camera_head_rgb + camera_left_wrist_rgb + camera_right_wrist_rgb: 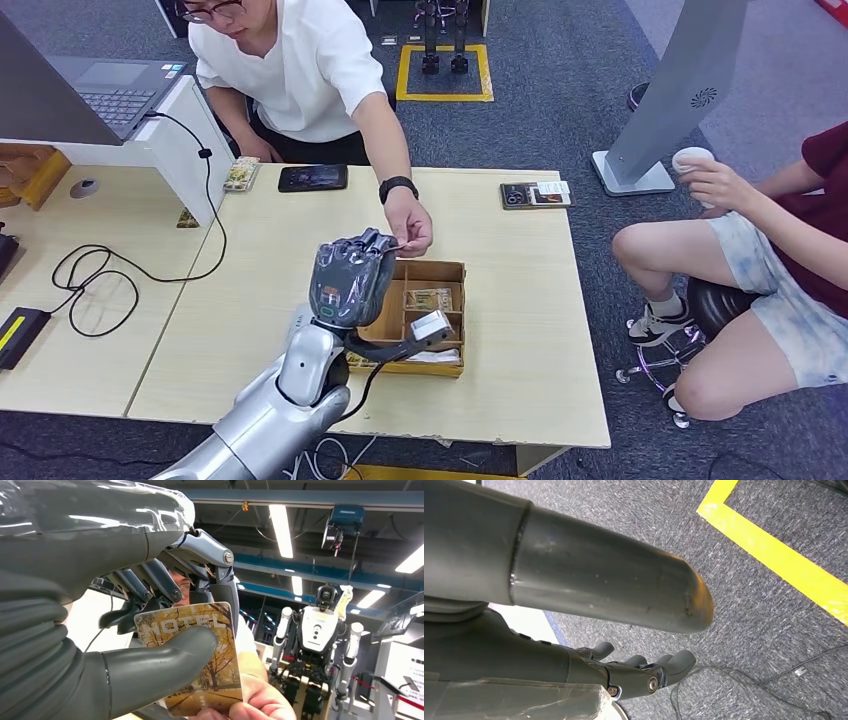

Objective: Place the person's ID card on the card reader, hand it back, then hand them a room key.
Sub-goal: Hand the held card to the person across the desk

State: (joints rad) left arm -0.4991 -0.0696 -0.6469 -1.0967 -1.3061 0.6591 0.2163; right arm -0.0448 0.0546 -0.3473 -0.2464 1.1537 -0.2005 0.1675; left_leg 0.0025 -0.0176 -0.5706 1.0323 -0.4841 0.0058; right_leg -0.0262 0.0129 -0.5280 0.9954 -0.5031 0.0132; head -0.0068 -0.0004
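My left hand [350, 278] is raised over the wooden tray [432, 266] and pinches a room key card [212, 672] between thumb and fingers [160, 582]. The card has an autumn-tree picture and the word HOTEL. A person in a white shirt reaches across the table; their hand [411, 226] touches the far edge of the card [392, 246], seen edge-on in the head view, and their fingers [262, 702] grasp its lower corner. My right hand [524, 645] hangs over the grey carpet, fingers apart, holding nothing. A black flat device [313, 177] lies near the person.
The tray holds more cards [428, 298]. A laptop [110, 95] on a white stand and a looped black cable [100, 285] occupy the left table. A phone lies face down at the far right edge. A second person [770, 260] sits right of the table.
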